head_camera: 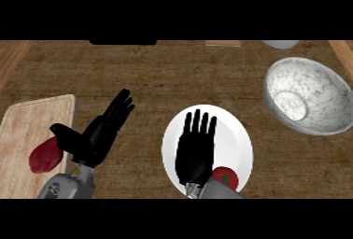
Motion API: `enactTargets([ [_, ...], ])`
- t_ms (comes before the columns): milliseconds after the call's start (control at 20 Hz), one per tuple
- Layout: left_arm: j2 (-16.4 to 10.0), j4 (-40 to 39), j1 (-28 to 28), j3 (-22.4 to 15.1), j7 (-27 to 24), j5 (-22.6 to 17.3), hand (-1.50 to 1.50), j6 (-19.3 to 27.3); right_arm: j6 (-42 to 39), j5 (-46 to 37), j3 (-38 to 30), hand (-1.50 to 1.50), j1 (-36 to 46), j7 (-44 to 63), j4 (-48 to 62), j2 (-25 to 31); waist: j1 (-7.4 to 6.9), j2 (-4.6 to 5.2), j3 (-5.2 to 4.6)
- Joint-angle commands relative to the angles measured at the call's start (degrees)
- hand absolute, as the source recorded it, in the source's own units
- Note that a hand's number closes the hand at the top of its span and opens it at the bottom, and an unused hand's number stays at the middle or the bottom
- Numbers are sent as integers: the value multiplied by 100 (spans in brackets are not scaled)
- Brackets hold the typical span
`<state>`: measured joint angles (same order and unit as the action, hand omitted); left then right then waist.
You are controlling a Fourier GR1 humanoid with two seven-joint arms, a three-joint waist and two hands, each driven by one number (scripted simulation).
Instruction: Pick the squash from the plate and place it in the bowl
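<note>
Head view, read left to right over the brown counter (172, 74). Wooden cutting board (34, 121) at far left, with a dark red oval item (43, 158) lying on its right part. Left hand (96, 135) just beside it: fingers straight and spread, pointing up and to the right, thumb out over the board's edge, nothing held (contact between thumb and the dark red item cannot be judged). White plate (238, 135) at centre. Right hand (193, 156) lies flat over the plate's left half, fingers straight and close together, pointing away from the robot, holding nothing. The task's thing is on the plate's lower right part, just beside the right wrist: a round red fruit (225, 177), glossy, with a small green star-shaped top (it looks more like a tomato than a squash). Hand and fruit show no grasp. Marbled white bowl (317, 84) at right, apart from the plate, tilted toward the viewer.
</note>
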<state>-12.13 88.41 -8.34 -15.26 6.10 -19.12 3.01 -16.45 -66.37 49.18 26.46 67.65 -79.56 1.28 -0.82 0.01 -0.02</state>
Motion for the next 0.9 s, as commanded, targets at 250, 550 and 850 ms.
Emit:
enactTargets([
  [250, 90, -81, -90, 177, 32, -7, 0, -101, 77, -105, -176, -150, 189, 826, 283, -122, 43, -1, 1],
  [550, 139, -39, 258, 90, -181, 192, 0, -200, 924, -144, -284, 150, 67, 372, 829, -124, 15, 4, 2],
  [850, 154, 67, -18, 321, 209, 188, 0, -187, 1012, -465, -306, 150, 313, -316, 1485, -128, 26, 5, 3],
])
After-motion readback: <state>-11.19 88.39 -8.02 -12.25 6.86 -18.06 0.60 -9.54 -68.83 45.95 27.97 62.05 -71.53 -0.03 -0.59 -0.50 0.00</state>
